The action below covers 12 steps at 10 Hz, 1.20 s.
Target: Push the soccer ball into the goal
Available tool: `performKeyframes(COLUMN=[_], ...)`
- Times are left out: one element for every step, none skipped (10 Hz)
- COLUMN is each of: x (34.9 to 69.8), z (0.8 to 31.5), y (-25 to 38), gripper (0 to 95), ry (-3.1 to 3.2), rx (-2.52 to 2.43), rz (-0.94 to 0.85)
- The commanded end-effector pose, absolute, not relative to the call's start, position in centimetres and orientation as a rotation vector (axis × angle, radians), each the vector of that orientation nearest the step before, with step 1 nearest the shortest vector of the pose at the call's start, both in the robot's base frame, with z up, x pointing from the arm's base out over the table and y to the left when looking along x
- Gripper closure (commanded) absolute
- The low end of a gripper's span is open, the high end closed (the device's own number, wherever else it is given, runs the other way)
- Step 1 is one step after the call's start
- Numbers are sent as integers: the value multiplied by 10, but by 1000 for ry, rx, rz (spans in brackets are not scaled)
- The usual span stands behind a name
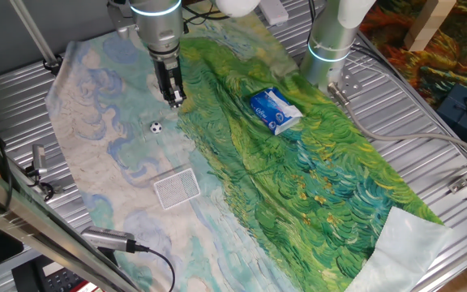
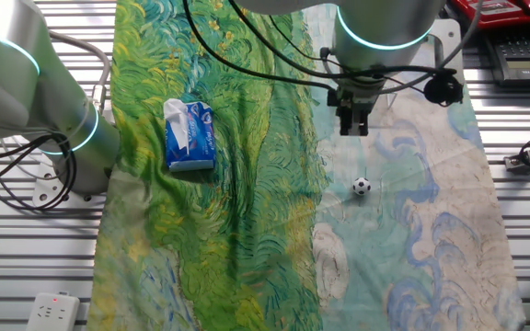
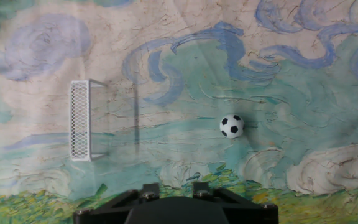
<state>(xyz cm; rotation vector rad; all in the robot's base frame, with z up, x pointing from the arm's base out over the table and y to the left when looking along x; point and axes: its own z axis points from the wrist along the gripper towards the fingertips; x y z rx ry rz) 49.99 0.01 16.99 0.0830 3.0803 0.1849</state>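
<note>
Ball (image 1: 156, 126) sits on the pale blue-white part of the painted cloth (image 1: 314, 170), just beside the hand (image 1: 173, 100), not touching it. Hand hangs fingers-down above the cloth; whether fingers are closed or parted, cannot tell. Nothing visibly held.

Goal (image 1: 176, 188) lies on the hand's other side from the ball, well apart from it. In hand view the goal (image 3: 81, 120) shows as a narrow netted frame, long axis running up-down in that picture; the ball (image 3: 232, 126) is off to its right, bare cloth between them. Goal holds nothing.

Blue-and-white tissue packet (image 2: 189, 135) rests on the green area, well apart on the hand's other side from the ball (image 2: 362, 187). Cloth covers the ribbed metal bench (image 1: 6, 105).
</note>
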Motion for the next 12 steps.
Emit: performKeyframes(x=[500, 500, 500, 499, 497, 497, 502, 510, 520, 539, 549, 556], z=[170, 170, 168, 163, 160, 157, 151, 147, 141, 119, 109, 105], y=[0, 0, -1, -7, -14, -25, -49, -64, -73, -77, -77, -78], gripper=[950, 950, 950, 950, 950, 950, 950, 950, 950, 950, 950, 950], ry=[3081, 3082, 3093, 3092, 3091, 3089, 3081, 3082, 3093, 3093, 3090, 3089], rx=[83, 86, 92, 75, 61, 33, -32, -60, -73, -64, -62, -60], rz=[182, 182, 184, 183, 182, 178, 173, 174, 173, 175, 179, 181])
